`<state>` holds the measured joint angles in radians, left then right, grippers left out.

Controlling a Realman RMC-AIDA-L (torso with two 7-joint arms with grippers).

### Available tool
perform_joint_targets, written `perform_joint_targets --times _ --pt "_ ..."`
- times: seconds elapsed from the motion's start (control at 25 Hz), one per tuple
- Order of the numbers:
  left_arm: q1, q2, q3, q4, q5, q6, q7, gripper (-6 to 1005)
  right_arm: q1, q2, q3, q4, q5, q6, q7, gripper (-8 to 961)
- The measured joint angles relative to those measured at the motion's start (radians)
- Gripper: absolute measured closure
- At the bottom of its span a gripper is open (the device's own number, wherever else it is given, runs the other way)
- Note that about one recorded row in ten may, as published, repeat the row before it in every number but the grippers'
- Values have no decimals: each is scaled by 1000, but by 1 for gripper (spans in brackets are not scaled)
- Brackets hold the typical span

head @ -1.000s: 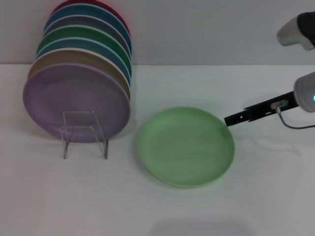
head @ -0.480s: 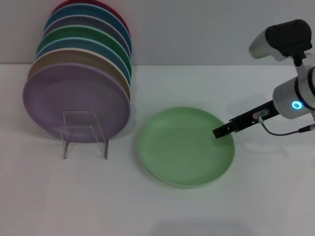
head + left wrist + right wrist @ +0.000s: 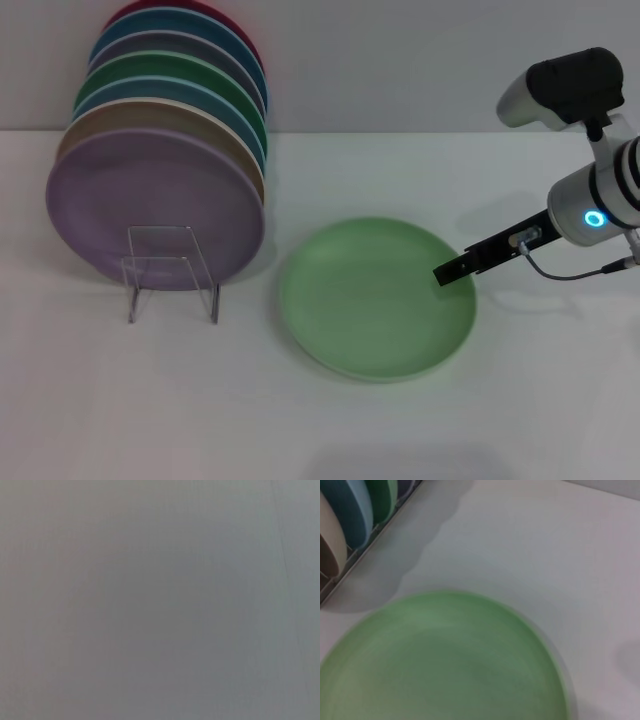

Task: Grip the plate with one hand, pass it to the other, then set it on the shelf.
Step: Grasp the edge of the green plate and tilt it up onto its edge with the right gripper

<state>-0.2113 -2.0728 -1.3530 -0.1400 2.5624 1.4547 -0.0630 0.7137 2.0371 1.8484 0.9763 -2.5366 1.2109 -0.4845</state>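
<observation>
The plate (image 3: pixel 377 298) lies flat on the desk (image 3: pixel 500 400) at frame centre. The right tool (image 3: pixel 447 271) tip sits at its right rim; its finger state cannot be determined.

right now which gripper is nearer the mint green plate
Right. The right gripper sits at the light green plate's right rim; whether it touches is unclear. The left gripper appears in no view.

Even, soft overhead light; faint shadows beside the plate (image 3: pixel 377 298) and stacked plates (image 3: pixel 160 170). Blue ring light (image 3: pixel 596 218) glows. Left wrist view blank grey. Right wrist view soft-focused.
</observation>
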Motion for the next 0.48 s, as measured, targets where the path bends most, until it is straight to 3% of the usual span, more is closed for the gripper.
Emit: perform_joint_targets --times 0.48 --pt "-17 1 -2 5 -1 -4 0 215 44 0 -18 -80 0 -34 3 244"
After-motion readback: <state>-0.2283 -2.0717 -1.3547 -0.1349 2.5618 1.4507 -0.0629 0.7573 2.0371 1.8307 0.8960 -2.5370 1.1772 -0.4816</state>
